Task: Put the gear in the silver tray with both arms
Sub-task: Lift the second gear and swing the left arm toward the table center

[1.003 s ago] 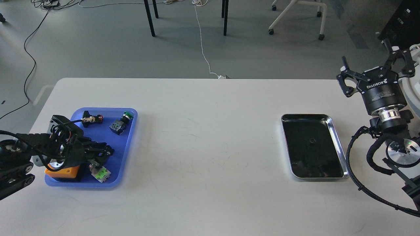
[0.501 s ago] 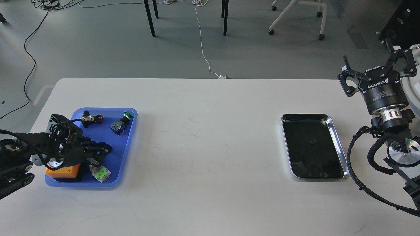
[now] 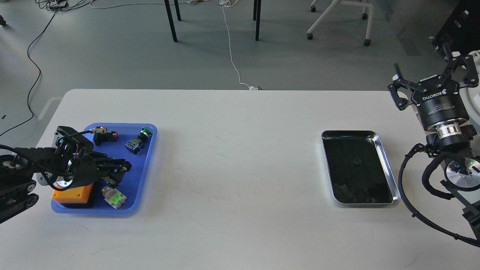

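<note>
Rectangular shiny silver tray (image 3: 387,165) long axis running near-to-far, right gripper (image 3: 431,77) fingers spread, left gripper (image 3: 119,169) over blue plastic tray (image 3: 148,159), grip unclear

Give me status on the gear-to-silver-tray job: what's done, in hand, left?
Done: nothing delivered; the silver tray holds no parts. In hand: the left end effector is down inside the blue tray among the parts; whether it grips anything is unclear. The right end effector waits open beyond the silver tray. Left: lift, carry across, place.
</note>
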You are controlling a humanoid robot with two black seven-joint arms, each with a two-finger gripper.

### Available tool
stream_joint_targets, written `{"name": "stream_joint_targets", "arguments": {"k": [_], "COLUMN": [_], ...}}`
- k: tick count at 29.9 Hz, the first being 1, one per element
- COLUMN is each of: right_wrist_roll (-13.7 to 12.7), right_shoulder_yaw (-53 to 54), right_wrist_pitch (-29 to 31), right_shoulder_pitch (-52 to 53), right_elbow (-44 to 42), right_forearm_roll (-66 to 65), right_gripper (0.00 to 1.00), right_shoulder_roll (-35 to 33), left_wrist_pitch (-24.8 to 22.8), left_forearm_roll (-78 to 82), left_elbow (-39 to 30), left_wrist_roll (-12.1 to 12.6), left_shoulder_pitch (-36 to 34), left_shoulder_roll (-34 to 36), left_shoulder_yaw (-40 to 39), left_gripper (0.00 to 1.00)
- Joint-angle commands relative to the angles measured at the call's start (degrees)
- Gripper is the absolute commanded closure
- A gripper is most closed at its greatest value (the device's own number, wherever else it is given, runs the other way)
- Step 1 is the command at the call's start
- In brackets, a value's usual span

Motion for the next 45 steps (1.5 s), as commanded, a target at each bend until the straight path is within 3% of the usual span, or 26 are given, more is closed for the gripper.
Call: {"name": "stream_joint_targets", "arguments": {"k": [1, 5, 12, 21, 31, 38, 45], "right_wrist_roll": [0.0, 0.0, 0.0, 0.0, 0.0, 0.0, 0.0], "right_shoulder_yaw": [0.0, 0.0, 0.0, 0.36, -0.52, -0.52, -0.43], "right_wrist_pitch": [0.0, 0.0, 0.0, 0.17, 1.72, 1.72, 1.72], "right_shoulder_pitch": [0.0, 0.0, 0.0, -0.97, -7.12, -10.98, -11.07], "right_elbow": [0.0, 0.08, 0.17, 0.35, -0.36, -0.62, -0.62], "right_forearm_roll": [0.0, 0.0, 0.0, 0.0, -1.31, -4.31, -4.31], "right_gripper": [0.01, 0.01, 0.01, 0.01, 0.01, 0.01, 0.01], "right_shoulder_roll": [-0.17, -0.17, -0.26, -2.72, -8.95, -13.09, -15.55], "left_wrist_pitch": [-0.52, -3.15, -6.15, -8.26, -8.7, -5.98, -4.66], "left_forearm_roll": [-3.36, -7.41, -7.94, -6.97, -6.54, -0.48, 0.06], "left_elbow": [-3.48, -7.8, -10.97, -10.09, -0.26, 12.93, 19.43], "left_wrist_roll": [-0.07, -0.07, 0.64, 3.09, 4.68, 3.8, 3.98], "left_shoulder_pitch": [-2.97, -8.15, -18.08, -23.53, -24.95, -22.49, -20.73], "left_shoulder_roll": [2.68, 5.59, 4.28, -13.11, -34.21, -48.62, -51.89], "left_shoulder_yaw": [-0.11, -0.11, -0.11, 0.33, 1.47, 5.25, 8.85], "left_gripper": [0.84, 0.84, 0.84, 0.84, 0.84, 0.84, 0.84]}}
